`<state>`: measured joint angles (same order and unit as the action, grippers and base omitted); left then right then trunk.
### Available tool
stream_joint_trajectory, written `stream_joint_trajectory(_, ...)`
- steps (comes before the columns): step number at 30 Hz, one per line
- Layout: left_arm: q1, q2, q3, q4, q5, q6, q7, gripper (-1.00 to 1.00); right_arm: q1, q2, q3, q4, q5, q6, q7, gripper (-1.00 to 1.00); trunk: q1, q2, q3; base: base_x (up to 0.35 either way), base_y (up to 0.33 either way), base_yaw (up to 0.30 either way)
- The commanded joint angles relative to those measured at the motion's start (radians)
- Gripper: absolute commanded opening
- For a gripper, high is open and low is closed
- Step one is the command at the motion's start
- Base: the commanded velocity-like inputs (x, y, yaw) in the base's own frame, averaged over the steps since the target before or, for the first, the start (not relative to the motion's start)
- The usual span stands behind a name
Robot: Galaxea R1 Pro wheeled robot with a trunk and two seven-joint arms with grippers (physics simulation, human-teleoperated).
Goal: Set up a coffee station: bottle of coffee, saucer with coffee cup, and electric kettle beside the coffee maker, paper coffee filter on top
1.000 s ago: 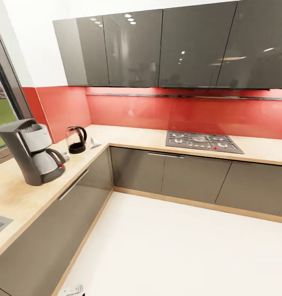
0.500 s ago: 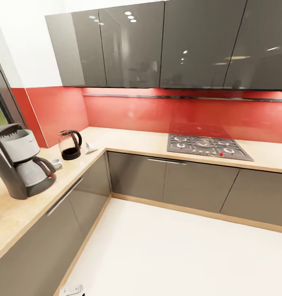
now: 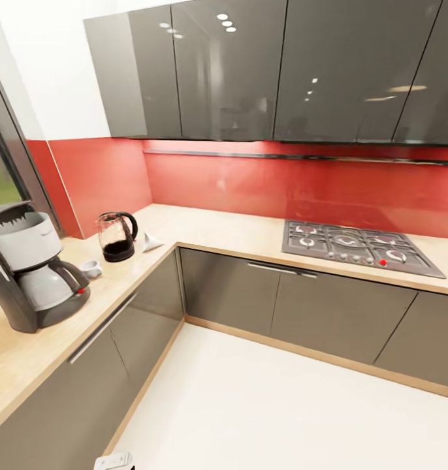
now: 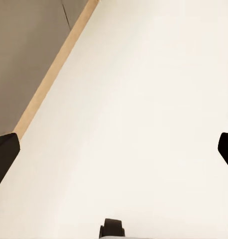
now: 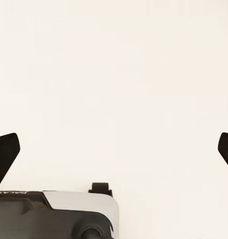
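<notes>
Grey coffee maker (image 3: 29, 264); red backsplash (image 3: 250, 183); beige countertop (image 3: 211, 228).

An L-shaped wooden counter (image 3: 237, 232) over grey cabinets (image 3: 328, 313), red backsplash (image 3: 250, 179), glossy dark upper cupboards (image 3: 283, 72), gas hob (image 3: 358, 247), pale floor (image 3: 263, 405)

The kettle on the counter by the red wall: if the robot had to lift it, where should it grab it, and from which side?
Probably by the handle. The kettle stands upright in the counter corner, and its dark loop handle sticks out on the side toward the stove, with open counter there. The glass body looks round and smooth, so coming in from the stove side and closing a gripper across the loop seems safest.
</notes>
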<state>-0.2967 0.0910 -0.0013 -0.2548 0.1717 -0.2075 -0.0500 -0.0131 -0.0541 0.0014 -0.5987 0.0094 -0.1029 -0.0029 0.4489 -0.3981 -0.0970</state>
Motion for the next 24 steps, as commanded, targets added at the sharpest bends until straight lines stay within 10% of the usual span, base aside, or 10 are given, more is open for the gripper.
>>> stream_joint_trajectory(1,-0.001,0.000,-0.001,0.001,0.009,-0.003,-0.005,1.00,-0.001,-0.001,0.000,0.000,0.001,-0.003,0.000,1.00,0.001,-0.002,-0.002,0.337,-0.106,0.002)
stream_joint_trajectory(24,-0.017,-0.007,-0.008,-0.050,0.010,-0.008,-0.009,1.00,-0.001,0.002,0.003,0.119,0.001,-0.001,0.000,1.00,0.001,-0.002,-0.002,0.185,-0.073,0.000)
